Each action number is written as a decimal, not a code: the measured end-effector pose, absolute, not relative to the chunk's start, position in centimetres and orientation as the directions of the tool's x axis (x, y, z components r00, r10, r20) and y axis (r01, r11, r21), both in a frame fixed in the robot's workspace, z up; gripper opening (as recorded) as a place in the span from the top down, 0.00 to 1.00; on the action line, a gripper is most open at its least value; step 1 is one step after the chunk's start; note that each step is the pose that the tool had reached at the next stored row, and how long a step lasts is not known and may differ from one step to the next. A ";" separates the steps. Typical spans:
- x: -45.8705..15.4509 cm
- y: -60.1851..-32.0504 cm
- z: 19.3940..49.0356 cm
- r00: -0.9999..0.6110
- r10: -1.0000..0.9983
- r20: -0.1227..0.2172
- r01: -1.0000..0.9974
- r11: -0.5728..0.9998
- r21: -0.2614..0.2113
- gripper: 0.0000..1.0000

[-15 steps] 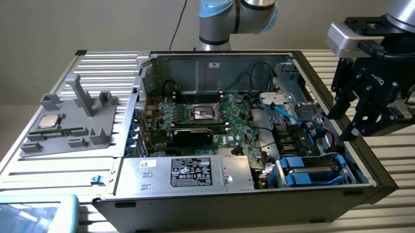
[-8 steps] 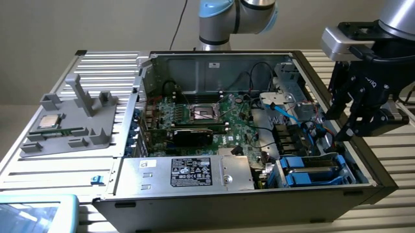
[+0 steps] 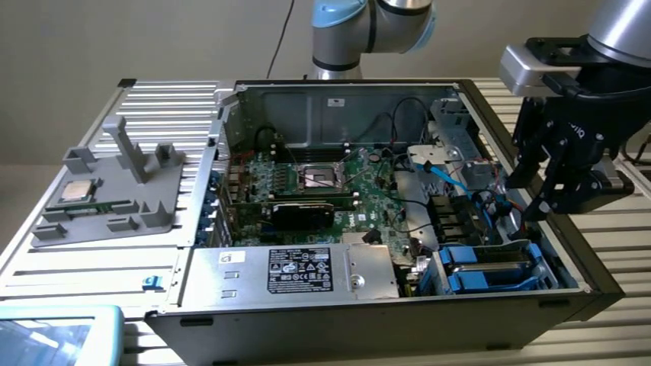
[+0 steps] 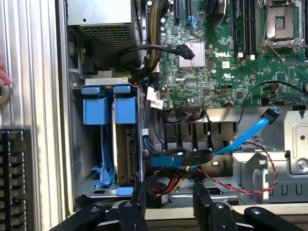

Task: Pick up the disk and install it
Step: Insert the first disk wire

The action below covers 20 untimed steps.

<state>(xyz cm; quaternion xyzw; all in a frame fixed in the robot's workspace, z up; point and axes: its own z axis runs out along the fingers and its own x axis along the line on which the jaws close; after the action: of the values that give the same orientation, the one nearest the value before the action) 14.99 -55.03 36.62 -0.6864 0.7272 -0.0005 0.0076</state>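
Ref motherboard (image 3: 315, 179): power supply (image 3: 295, 271) camera-side of it; drive bay (image 3: 444, 274) at exterior view's right, disk (image 4: 126, 154) inside; fixture tray (image 3: 102, 198) at exterior view's left; gripper (image 3: 544, 202) above, same side as bay.

Metal, plastic and circuit board in front of me.
My fingers (image 4: 206, 204) are matt black. The disk (image 4: 123, 103) wears smooth blue plastic. The case (image 3: 356, 328) is matt black outside and dull grey sheet metal inside. The board (image 4: 207, 72) is glossy green, the supply (image 3: 376, 274) is bare silver metal, and the table (image 3: 163, 107) is ribbed pale metal.

Oblique overview; wrist close over case (image 3: 356, 328)
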 end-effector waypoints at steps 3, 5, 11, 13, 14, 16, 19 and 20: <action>14.9 -54.7 36.1 -0.061 -0.998 -0.011 -0.998 0.061 -0.011 0.48; 14.7 -54.7 35.9 -0.068 -0.998 -0.013 -0.998 0.068 -0.011 0.48; 14.1 -54.6 35.6 -0.107 -0.994 -0.014 -0.994 0.107 -0.011 0.48; 14.0 -54.6 35.5 -0.125 -0.992 -0.013 -0.992 0.125 -0.011 0.48; 13.9 -54.6 35.5 -0.133 -0.991 -0.013 -0.991 0.133 -0.011 0.48; 13.8 -54.6 35.4 -0.148 -0.989 -0.013 -0.989 0.148 -0.011 0.48; 13.6 -54.5 35.3 -0.159 -0.987 -0.014 -0.987 0.159 -0.011 0.48; 13.6 -54.5 35.2 -0.162 -0.987 -0.013 -0.987 0.162 -0.011 0.48</action>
<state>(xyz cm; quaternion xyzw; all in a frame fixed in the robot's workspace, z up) 13.59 -54.48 35.23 -0.6472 0.7623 0.0002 0.0087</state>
